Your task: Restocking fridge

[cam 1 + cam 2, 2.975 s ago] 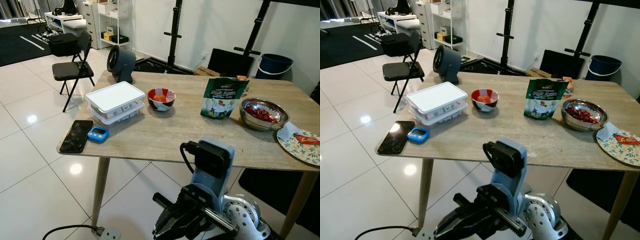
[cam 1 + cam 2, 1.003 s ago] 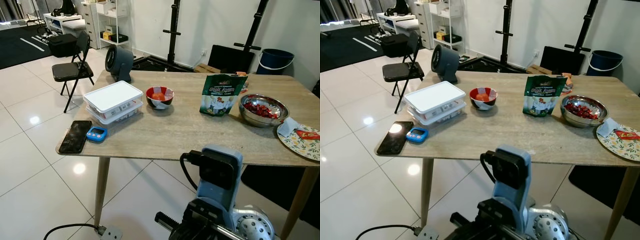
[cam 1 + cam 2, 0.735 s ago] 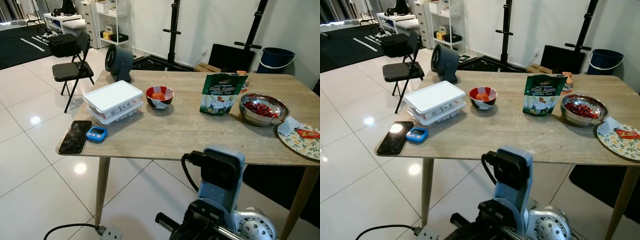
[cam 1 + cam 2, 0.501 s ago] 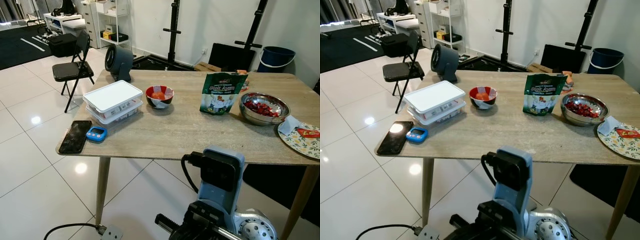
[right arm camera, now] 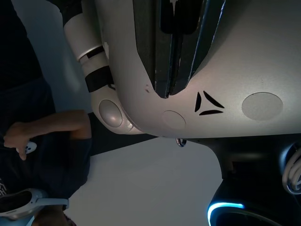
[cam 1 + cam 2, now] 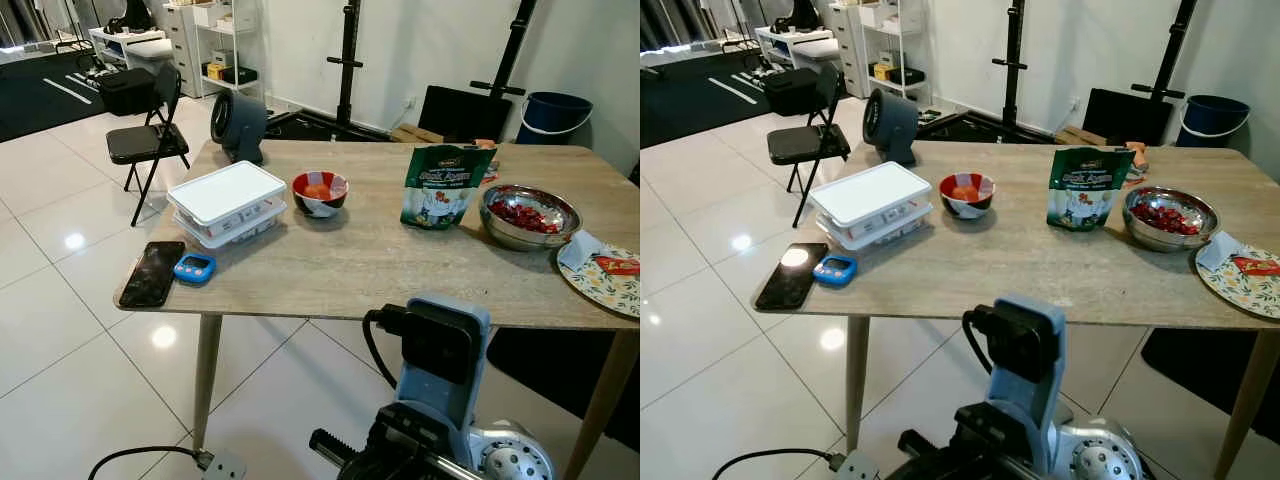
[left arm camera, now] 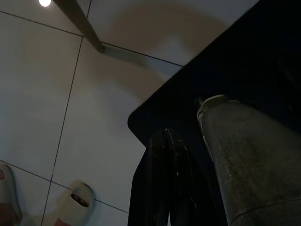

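The green snack bag (image 6: 446, 187) stands upright on the wooden table (image 6: 360, 265), far from both grippers, with a red bowl (image 6: 321, 193) at its 9 o'clock and a steel bowl (image 6: 529, 215) of red food at its 3 o'clock; its print is too small to read. The left gripper (image 7: 165, 141) hangs clenched over tile floor (image 7: 51, 94) and a dark mat (image 7: 244, 61). The right gripper (image 5: 165, 89) is clenched too, against the robot's silver body (image 5: 221, 75).

Head views bright and sharp; glare spots on the floor tiles (image 6: 70, 240); left wrist view dim, shadowed.
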